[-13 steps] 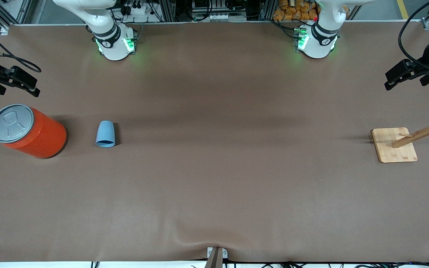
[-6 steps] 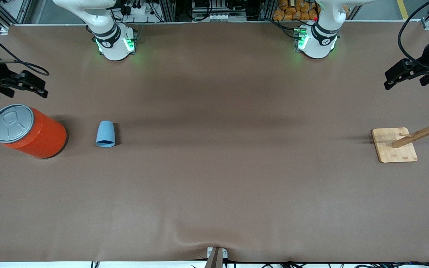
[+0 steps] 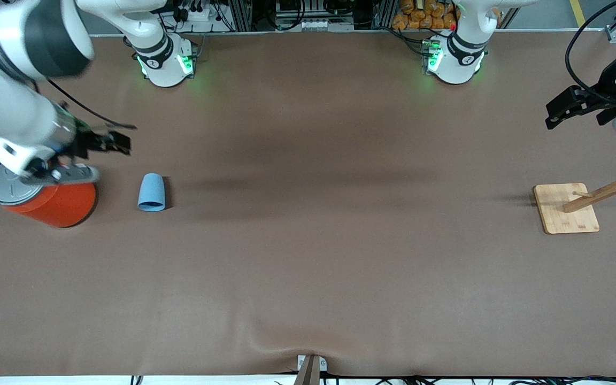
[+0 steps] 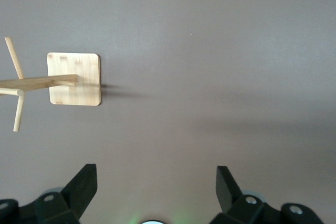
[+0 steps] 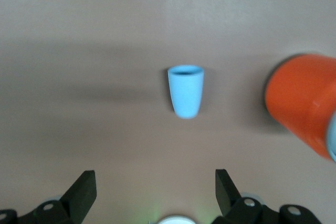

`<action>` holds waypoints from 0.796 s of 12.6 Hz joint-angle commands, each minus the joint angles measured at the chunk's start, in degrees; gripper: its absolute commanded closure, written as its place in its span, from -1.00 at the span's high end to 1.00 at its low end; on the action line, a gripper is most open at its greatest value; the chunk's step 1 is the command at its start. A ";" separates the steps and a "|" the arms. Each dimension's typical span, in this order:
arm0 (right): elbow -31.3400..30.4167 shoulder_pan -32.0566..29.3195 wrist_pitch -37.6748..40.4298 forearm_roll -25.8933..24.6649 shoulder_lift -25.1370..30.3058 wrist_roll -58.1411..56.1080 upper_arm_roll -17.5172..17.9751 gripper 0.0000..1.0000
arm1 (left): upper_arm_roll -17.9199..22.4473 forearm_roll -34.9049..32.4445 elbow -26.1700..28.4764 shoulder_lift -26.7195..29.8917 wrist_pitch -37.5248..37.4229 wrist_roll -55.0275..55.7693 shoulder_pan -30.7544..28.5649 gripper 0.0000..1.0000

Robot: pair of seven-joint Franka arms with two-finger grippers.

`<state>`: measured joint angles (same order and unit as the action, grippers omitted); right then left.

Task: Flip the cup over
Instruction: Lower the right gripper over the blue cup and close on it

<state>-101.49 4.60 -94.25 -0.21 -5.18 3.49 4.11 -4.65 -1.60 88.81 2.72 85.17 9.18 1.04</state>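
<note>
The light-blue cup [image 3: 151, 192] lies on its side on the brown table, its open mouth toward the front camera. It also shows in the right wrist view [image 5: 185, 91], ahead of the jaws and apart from them. My right gripper [image 3: 119, 142] hangs open and empty over the table between the orange can and the cup; its fingers are spread wide in the right wrist view [image 5: 155, 188]. My left gripper [image 3: 558, 111] waits open and empty over the left arm's end of the table, also seen in the left wrist view [image 4: 156, 184].
A big orange can [image 3: 51, 197] with a grey pull-tab lid stands beside the cup at the right arm's end, partly covered by my right wrist; it also shows in the right wrist view [image 5: 302, 103]. A wooden peg rack on a square base [image 3: 564, 208] stands at the left arm's end.
My right arm has swung in from the table's end, over the orange can and toward the cup. The left gripper shifted only slightly. The cup has not moved.
</note>
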 commanded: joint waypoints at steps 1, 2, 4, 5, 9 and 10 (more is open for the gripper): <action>-5.73 -2.83 -5.94 -0.93 -1.66 -1.29 -0.42 1.00 | -0.18 0.90 -0.04 -0.26 -0.27 -0.66 -0.25 1.00; -5.91 -4.59 -8.03 -0.93 -3.59 -4.34 -0.42 1.00 | -0.18 0.90 -0.04 -0.35 -0.27 -0.83 -0.42 1.00; -7.92 -5.74 -13.39 -0.93 -6.32 -10.94 -0.42 1.00 | -0.18 0.90 -0.13 -0.61 0.25 -1.10 -0.43 1.00; -10.11 -5.49 -15.85 -0.93 -7.03 -11.22 -0.51 1.00 | -0.18 0.90 -0.13 -0.96 0.26 -1.10 -0.25 1.00; -19.52 -5.74 -30.53 -0.93 -9.05 -11.31 -0.51 1.00 | -0.18 0.90 0.04 -1.05 0.43 -1.10 -0.25 1.00; -21.10 -5.66 -32.29 -0.93 -9.50 -11.31 -0.51 1.00 | -0.18 0.90 0.13 -1.05 0.43 -1.10 -0.34 1.00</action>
<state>-119.19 -0.42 -123.08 -0.46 -14.58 -7.23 3.31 -4.66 -1.58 88.95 1.55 85.35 8.99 1.07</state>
